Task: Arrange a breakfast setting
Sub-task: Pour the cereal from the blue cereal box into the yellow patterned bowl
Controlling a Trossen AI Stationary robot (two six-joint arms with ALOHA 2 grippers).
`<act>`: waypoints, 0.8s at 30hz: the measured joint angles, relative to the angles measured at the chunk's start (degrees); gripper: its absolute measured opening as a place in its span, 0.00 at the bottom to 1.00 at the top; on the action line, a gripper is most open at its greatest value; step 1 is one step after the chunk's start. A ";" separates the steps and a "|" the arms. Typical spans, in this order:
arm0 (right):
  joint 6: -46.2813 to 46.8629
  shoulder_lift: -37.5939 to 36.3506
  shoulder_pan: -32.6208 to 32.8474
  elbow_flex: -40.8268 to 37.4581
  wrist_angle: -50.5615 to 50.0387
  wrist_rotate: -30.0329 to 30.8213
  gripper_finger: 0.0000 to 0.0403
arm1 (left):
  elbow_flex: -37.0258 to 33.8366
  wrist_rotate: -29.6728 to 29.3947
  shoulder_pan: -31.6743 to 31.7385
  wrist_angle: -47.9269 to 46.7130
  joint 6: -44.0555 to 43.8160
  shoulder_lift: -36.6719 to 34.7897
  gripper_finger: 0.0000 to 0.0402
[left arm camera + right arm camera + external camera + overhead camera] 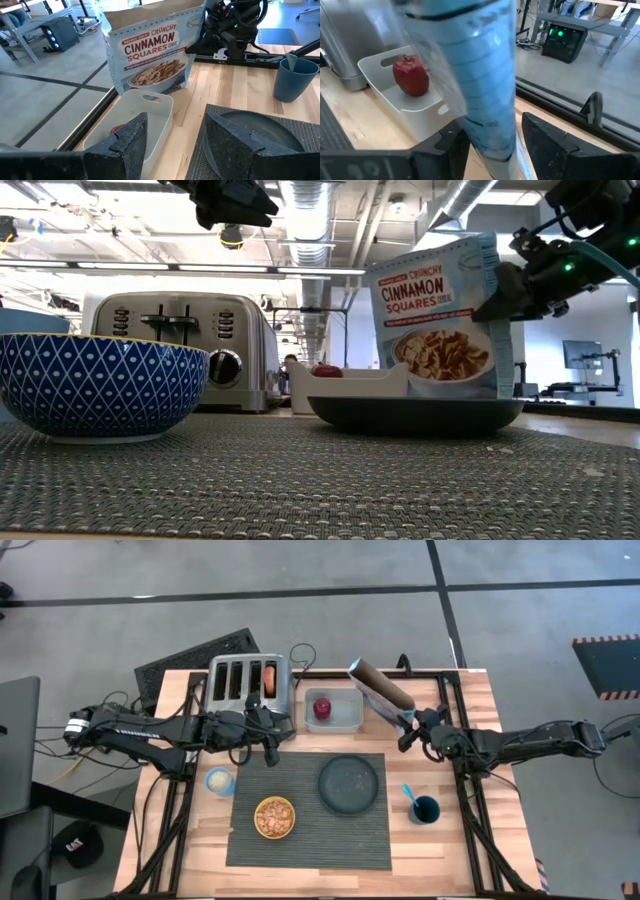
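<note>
Breakfast setting sits on the placemat (308,808) at table centre: bowl (274,817) filled with cereal near its front left, empty dark plate (349,783) at its back right, blue cup (425,808) with spoon (409,793) standing in it just off the mat's right edge. Red apple (323,707) lies in a white bin (347,716) behind the mat; bagel (269,679) pokes up from a toaster (248,683) slot left of the bin.

Right gripper (410,724) is part open around the edge of the cereal box (379,686), arm reaching in low from the right side, wrist roughly level. Box stands tilted at the back of the table, just right of the bin; right wrist view shows the box edge between the fingers (552,137), apple (411,75) and bin (415,107) beyond. Low view: box (438,315) upright behind the plate (415,413), gripper at its right edge.

Left gripper (270,749) hovers over the mat's back left corner, just in front of the toaster, fingers (125,142) spread apart, nothing between them. Arm stretches in from the left side. Its view looks past the bin (132,125) to the box (152,50), with plate (255,132) and cup (294,77) to one side.

Small open blue-rimmed cup with white contents sits on bare wood left of the mat. Large black object lies on the floor behind the toaster.
</note>
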 joint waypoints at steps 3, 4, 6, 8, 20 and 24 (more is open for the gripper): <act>-0.15 0.00 -0.10 0.00 0.06 -0.97 0.41 | -0.01 0.00 0.00 0.09 0.00 -0.01 0.46; -0.13 0.00 -0.33 0.00 0.12 -1.60 0.36 | -0.01 0.00 0.00 0.23 0.00 -0.01 0.46; 0.32 0.00 -0.91 0.00 0.61 -3.09 0.25 | 0.01 0.00 0.00 0.52 0.00 -0.01 0.46; 1.01 0.03 -1.61 0.00 2.16 -4.46 0.12 | 0.00 -0.02 0.00 0.52 0.02 -0.01 0.46; 0.10 1.96 -7.46 0.02 7.54 -9.04 0.08 | 0.01 -0.07 0.00 0.58 0.17 -0.01 0.46; -2.06 4.90 -8.28 0.02 11.01 -9.82 0.07 | 0.01 -0.09 0.00 0.89 0.59 -0.01 0.46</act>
